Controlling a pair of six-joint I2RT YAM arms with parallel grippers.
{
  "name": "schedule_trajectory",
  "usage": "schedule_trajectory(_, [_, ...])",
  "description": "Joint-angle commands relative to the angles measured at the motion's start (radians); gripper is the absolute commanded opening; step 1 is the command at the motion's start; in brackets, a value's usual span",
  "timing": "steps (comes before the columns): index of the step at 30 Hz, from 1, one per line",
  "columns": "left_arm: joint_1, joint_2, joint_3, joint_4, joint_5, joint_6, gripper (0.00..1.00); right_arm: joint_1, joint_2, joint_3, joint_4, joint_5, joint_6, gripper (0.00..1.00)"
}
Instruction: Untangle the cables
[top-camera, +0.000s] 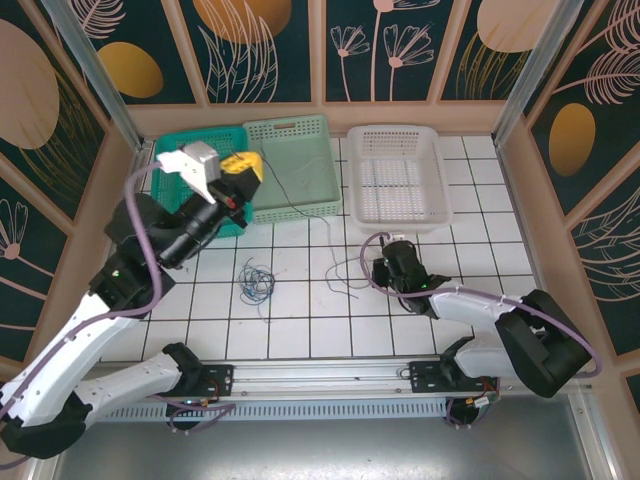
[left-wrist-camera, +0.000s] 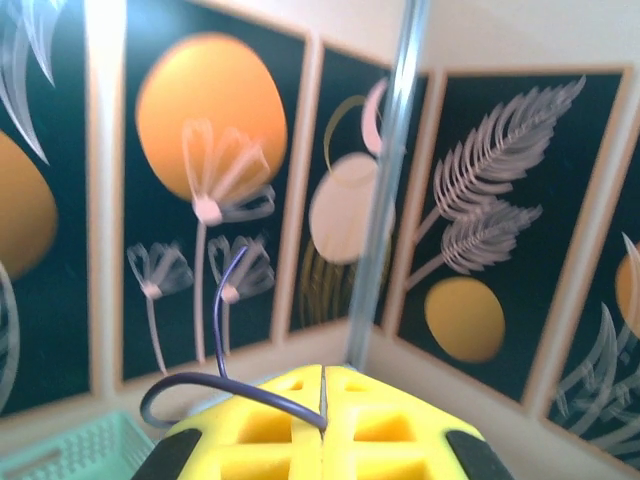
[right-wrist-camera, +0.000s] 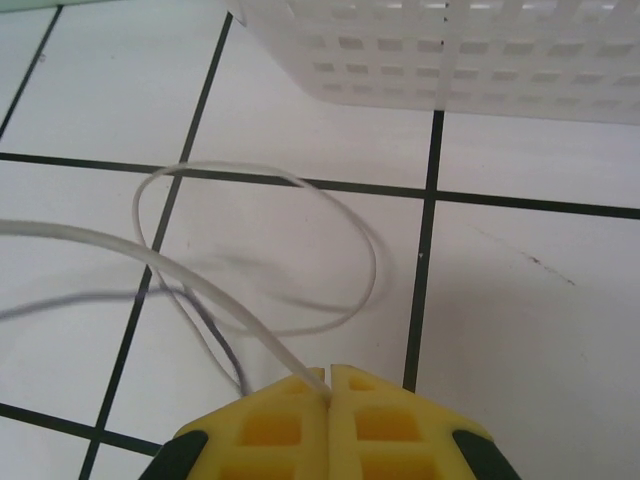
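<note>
Yellow pads of the left jaws are pressed together, pinching a dark blue cable (left-wrist-camera: 222, 320) in their seam. In the left wrist view it leaves the seam to the left, bends round and curls up into the air. From above, those jaws are raised over the meeting edge of the teal basket (top-camera: 185, 160) and the pale green basket (top-camera: 300, 150). A thin dark strand (top-camera: 283, 200) trails from them across the green basket toward the tabletop (top-camera: 480, 270).

In front of the baskets, a small blue tangle (top-camera: 255, 282) lies loose on the tiles between the arms, apart from both jaws.

The right jaws sit low, just in front of the white basket (top-camera: 398, 175), closed on a white cable (right-wrist-camera: 370, 270). It enters their seam from the upper left, and its loop rests on the tiles just ahead of them. A thinner grey cable (right-wrist-camera: 215, 335) runs under it toward the jaws; whether it is pinched too, I cannot tell.
</note>
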Motion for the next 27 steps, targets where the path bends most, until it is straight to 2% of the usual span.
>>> schedule_trajectory(1, [0.006, -0.024, 0.095, 0.016, -0.111, 0.126, 0.00, -0.008, 0.023, 0.031, -0.027, 0.014, 0.016, 0.00])
schedule_trajectory(5, [0.007, -0.015, 0.157, 0.006, -0.193, 0.167, 0.00, -0.008, 0.031, 0.033, -0.024, 0.020, 0.019, 0.00])
schedule_trajectory(10, [0.007, 0.001, 0.191, 0.101, -0.178, 0.179, 0.00, -0.012, 0.052, 0.043, -0.018, 0.004, 0.014, 0.00])
schedule_trajectory(17, [0.007, 0.112, 0.413, 0.050, -0.171, 0.242, 0.00, -0.012, 0.063, 0.036, 0.015, -0.010, 0.011, 0.00])
schedule_trajectory(24, [0.007, 0.287, 0.700, 0.002, -0.222, 0.371, 0.00, -0.011, 0.080, 0.040, 0.023, -0.015, 0.011, 0.00])
schedule_trajectory(27, [0.006, 0.368, 0.811, -0.018, -0.278, 0.449, 0.00, -0.011, 0.073, 0.037, 0.024, -0.014, 0.013, 0.00])
